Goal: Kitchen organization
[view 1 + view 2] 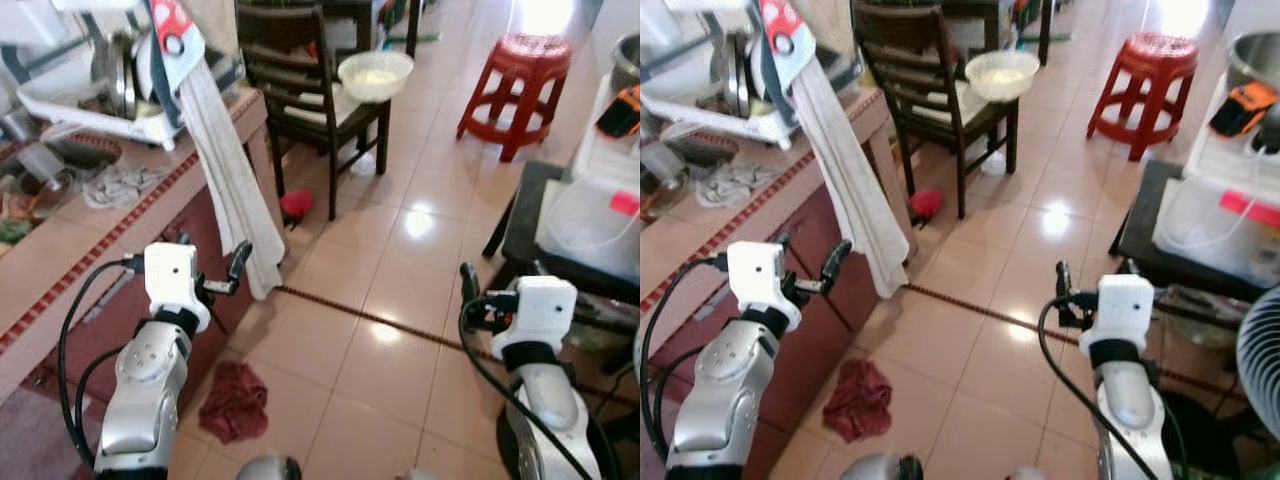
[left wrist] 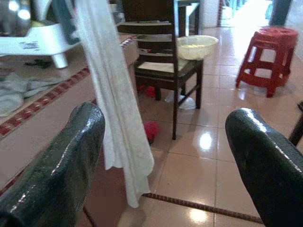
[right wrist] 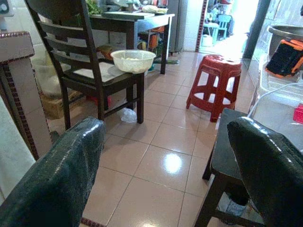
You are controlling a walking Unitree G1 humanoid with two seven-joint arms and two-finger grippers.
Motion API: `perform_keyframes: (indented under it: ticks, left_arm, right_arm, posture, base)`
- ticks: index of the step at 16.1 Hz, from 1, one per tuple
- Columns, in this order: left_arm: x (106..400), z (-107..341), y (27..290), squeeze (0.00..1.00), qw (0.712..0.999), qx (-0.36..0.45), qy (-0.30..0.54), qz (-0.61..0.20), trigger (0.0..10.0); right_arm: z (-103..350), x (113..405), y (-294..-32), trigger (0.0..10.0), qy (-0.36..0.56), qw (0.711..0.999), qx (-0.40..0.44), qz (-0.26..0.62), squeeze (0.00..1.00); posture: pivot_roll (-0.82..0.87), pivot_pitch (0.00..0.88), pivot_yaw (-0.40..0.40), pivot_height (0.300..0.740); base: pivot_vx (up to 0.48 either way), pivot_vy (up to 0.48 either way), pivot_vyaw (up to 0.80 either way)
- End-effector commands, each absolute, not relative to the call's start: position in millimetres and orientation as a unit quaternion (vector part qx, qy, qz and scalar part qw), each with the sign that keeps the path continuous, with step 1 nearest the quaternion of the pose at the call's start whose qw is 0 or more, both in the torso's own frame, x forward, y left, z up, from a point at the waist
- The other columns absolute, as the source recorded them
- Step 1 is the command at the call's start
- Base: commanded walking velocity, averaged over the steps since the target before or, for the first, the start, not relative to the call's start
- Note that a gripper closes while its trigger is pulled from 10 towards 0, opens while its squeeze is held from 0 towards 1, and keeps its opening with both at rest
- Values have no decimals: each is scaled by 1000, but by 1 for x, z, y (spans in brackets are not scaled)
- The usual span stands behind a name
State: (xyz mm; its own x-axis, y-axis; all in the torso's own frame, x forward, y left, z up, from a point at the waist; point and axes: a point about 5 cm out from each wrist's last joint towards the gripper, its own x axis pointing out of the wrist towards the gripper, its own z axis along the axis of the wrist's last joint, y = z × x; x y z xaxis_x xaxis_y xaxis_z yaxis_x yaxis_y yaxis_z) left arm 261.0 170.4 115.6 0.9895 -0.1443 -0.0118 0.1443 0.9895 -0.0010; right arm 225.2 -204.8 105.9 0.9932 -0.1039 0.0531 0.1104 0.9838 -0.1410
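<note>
Both grippers (image 1: 212, 268) (image 1: 1092, 272) wide open, empty

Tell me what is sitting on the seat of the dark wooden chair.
A pale bowl sits at the front edge of the dark wooden chair seat, with something light inside that is too unclear to name. The seat beneath the bowl is covered.

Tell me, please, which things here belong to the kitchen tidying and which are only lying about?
Likely part of the job:
- white towel hanging off the counter
- dark red rag on the floor
- grey cloth on the counter
- dish rack

Probably only lying about:
- chair with a bowl on it
- red stool
- small red thing under the chair
</note>
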Motion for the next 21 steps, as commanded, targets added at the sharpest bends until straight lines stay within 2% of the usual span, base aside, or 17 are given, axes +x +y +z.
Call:
perform_keyframes:
  ticks: [1,3,6,9,12,13,14,18,20,21]
  left_arm:
    - [262,119,172,0,998,10,-6,-68,10000]
    - [263,119,167,0,996,21,-3,-85,10000]
    - [265,113,166,0,997,-6,21,-76,10000]
    - [267,113,164,0,997,16,-4,-71,10000]
    - [267,122,178,0,999,39,-12,-14,10000]
    - [257,106,205,0,993,63,64,78,10000]
    - [252,96,213,0,989,67,94,88,10000]
    - [248,102,195,0,996,70,53,20,10000]
    - [233,97,190,0,995,71,44,-45,10000]
    - [230,91,190,0,995,70,43,-50,10000]
  right_arm:
    - [111,228,-194,10000,-36,996,-69,-39,0]
    - [113,229,-188,10000,-40,996,-78,-22,0]
    - [114,231,-185,10000,-40,996,-74,-16,0]
    - [116,234,-180,10000,-50,995,-86,-1,0]
    - [125,236,-180,10000,-72,992,-105,0,0]
    - [121,235,-182,10000,-64,993,-95,-4,0]
    - [119,234,-181,10000,-62,994,-95,2,0]
    - [120,237,-178,10000,-64,993,-98,6,0]
    - [115,242,-173,10000,-57,994,-92,16,0]
    - [114,244,-170,10000,-56,994,-89,25,0]
  posture:
    - [-93,0,116,740]
    - [-91,0,113,740]
    - [-94,0,109,740]
    - [-100,0,106,740]
    - [-102,0,117,740]
    - [-97,0,122,740]
    - [-97,0,123,740]
    - [-82,0,99,740]
    - [-57,0,66,740]
    - [-40,0,49,740]
  base:
    - [0,0,794]
    - [0,0,794]
    - [0,0,794]
    - [0,0,794]
    - [0,0,794]
    - [0,0,794]
    - [0,0,794]
    - [0,0,792]
    - [0,0,791]
    - [0,0,794]
